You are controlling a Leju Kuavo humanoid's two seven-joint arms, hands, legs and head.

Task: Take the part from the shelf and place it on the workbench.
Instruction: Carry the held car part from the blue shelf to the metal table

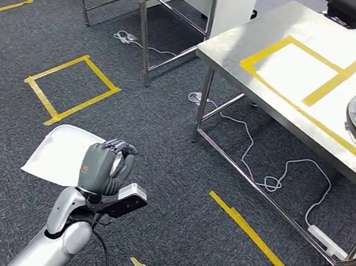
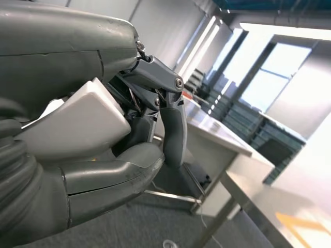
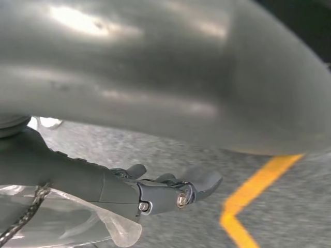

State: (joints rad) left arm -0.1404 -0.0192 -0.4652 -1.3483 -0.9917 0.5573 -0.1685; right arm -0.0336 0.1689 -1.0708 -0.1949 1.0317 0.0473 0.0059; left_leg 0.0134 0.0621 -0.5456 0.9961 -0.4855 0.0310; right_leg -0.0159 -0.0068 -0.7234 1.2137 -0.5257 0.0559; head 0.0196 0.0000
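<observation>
Gripping the white part [image 1: 61, 154], the left hand [image 1: 105, 166] has its fingers [image 2: 174, 124] wrapped over 1 edge and the thumb beneath, so the flat piece juts sideways from the fist above the carpet. Judged: carried low and clear of the body for transport. The workbench [image 1: 298, 31] stands well apart, its near corner toward the robot, with a yellow taped rectangle [image 1: 293, 69] likely marking the drop spot. The right hand [image 3: 167, 188] hangs over the floor, fingers loosely extended, holding nothing.

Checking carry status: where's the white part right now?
In the head view the white part is low on the left, gripped by the left robot hand over the grey carpet, well short of the steel workbench at upper right.
</observation>
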